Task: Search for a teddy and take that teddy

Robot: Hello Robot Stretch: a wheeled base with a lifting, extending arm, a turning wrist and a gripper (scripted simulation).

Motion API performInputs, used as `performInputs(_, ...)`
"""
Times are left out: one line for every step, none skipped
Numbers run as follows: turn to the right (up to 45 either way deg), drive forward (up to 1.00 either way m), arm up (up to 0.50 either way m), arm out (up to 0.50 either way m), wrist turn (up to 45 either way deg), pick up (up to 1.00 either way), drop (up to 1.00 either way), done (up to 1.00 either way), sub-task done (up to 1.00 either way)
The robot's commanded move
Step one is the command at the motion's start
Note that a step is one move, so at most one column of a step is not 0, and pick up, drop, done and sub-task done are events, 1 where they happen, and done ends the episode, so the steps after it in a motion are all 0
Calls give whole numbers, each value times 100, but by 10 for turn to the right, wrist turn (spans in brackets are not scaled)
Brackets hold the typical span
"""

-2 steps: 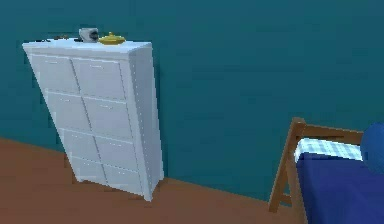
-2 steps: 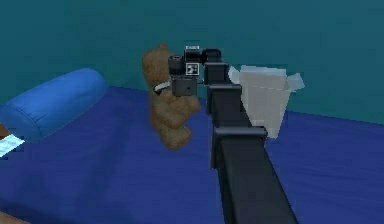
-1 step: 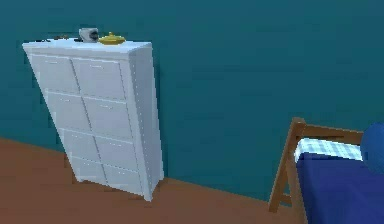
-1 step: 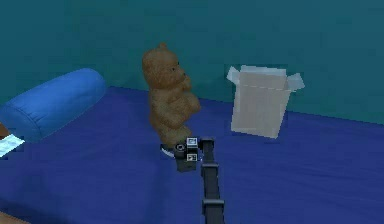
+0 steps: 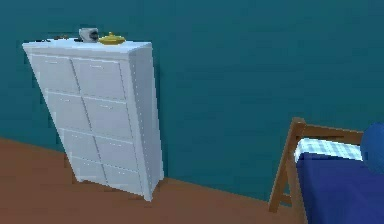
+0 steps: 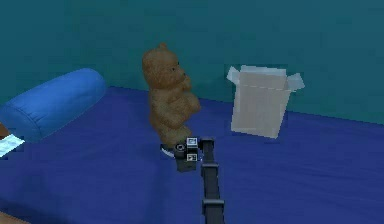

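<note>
A brown teddy (image 6: pixel 166 90) sits upright on the dark blue bed cover (image 6: pixel 90 175) in the arm side view, a little left of the middle. The dark arm bar (image 6: pixel 210 190) rises from the bottom edge to the teddy's base. My gripper (image 6: pixel 170 150) lies at the teddy's lower end, with the two white marker squares on it. The teddy rests on the bed behind the gripper, so I cannot tell whether the gripper holds anything.
A blue bolster pillow (image 6: pixel 55 100) lies at the left of the bed and an open white box (image 6: pixel 262 100) stands at the right. In the forward view a white dresser (image 5: pixel 100 110) stands against the teal wall, with a wooden bed frame (image 5: pixel 292 165) at the right.
</note>
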Motion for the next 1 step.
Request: performInputs(0, 0, 10, 0, 0, 0, 0, 0, 0)
